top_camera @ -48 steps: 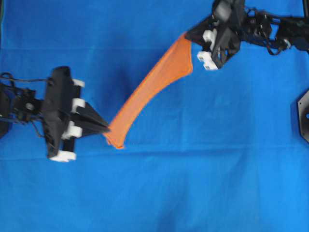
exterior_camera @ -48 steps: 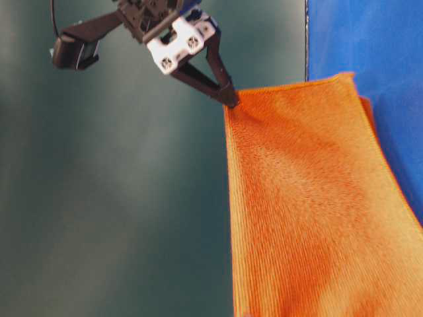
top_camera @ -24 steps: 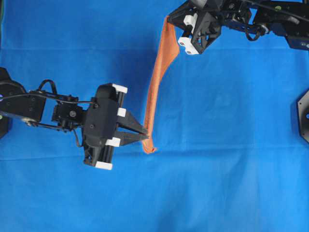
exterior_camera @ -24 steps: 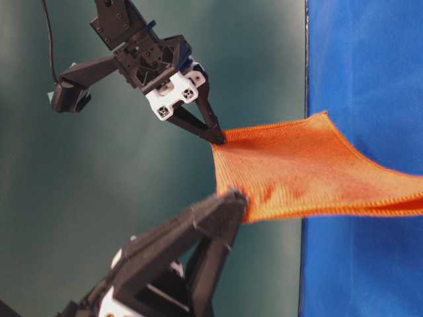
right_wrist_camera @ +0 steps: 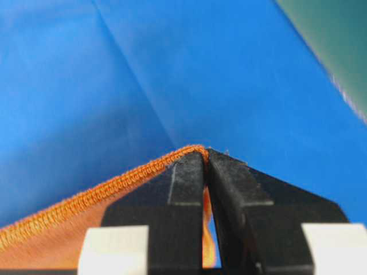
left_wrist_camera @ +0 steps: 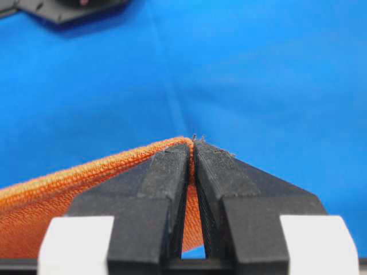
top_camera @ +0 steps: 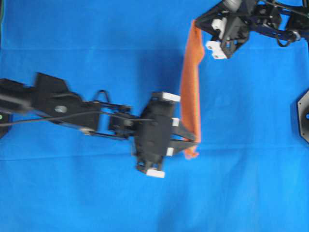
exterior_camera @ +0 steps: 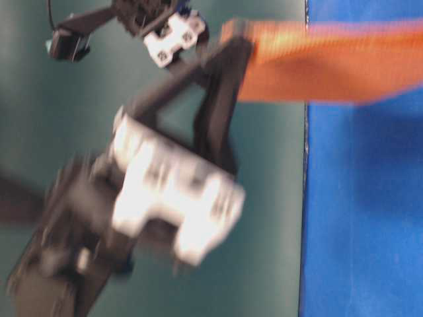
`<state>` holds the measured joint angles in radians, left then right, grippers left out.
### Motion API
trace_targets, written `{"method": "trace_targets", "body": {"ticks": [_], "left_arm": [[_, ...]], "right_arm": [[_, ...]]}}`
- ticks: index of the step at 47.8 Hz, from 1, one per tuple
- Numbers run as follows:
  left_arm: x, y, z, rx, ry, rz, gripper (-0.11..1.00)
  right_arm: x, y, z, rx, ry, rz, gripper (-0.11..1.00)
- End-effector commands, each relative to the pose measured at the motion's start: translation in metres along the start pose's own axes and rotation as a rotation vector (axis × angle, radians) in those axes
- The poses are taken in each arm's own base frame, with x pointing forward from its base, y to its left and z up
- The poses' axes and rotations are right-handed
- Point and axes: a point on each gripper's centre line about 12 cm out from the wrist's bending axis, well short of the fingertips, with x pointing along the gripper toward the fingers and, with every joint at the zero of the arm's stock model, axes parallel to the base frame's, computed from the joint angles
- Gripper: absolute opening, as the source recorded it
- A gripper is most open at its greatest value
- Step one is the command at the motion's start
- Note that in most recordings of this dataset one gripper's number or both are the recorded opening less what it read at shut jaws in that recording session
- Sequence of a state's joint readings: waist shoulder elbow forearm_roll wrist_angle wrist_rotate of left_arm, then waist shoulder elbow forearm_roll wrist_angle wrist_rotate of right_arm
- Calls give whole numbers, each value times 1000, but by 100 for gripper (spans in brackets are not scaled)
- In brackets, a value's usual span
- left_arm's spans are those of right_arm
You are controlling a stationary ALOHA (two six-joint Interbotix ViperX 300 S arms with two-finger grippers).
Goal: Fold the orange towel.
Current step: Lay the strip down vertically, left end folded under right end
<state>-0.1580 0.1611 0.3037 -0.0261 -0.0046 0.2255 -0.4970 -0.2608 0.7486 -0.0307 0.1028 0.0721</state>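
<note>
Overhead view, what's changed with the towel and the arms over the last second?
The left pincer carried its corner of the orange towel rightward across the blue sheet, so the towel now hangs nearly straight down the picture from the right pincer. Both pincers stayed shut on their corners.

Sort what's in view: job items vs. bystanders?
Job:
- orange towel, held off the sheet
- left claw, shut on one corner
- right claw, shut on another corner

Bystanders:
- blue sheet
- black plate at right edge

light: bright, even | table-level view: heavy motion blur | wrist views: sharp
</note>
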Motion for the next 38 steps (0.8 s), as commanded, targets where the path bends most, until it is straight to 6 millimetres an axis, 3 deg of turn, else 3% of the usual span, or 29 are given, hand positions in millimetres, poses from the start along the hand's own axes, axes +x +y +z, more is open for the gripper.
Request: {"method": "trace_targets", "body": {"ticks": [1, 7, 16, 38], "left_arm": [[15, -7, 27, 13, -69, -8, 3], [38, -6, 31, 9, -78, -5, 3], [48, -9, 26, -4, -65, -11, 3], [1, -29, -54, -151, 108, -45, 3]], "right_arm": [[-10, -12, 6, 17, -13, -31, 4], [-7, -13, 2, 10, 28, -34, 4], [8, -11, 4, -1, 50, -30, 4], [80, 22, 15, -61, 29, 42, 4]]}}
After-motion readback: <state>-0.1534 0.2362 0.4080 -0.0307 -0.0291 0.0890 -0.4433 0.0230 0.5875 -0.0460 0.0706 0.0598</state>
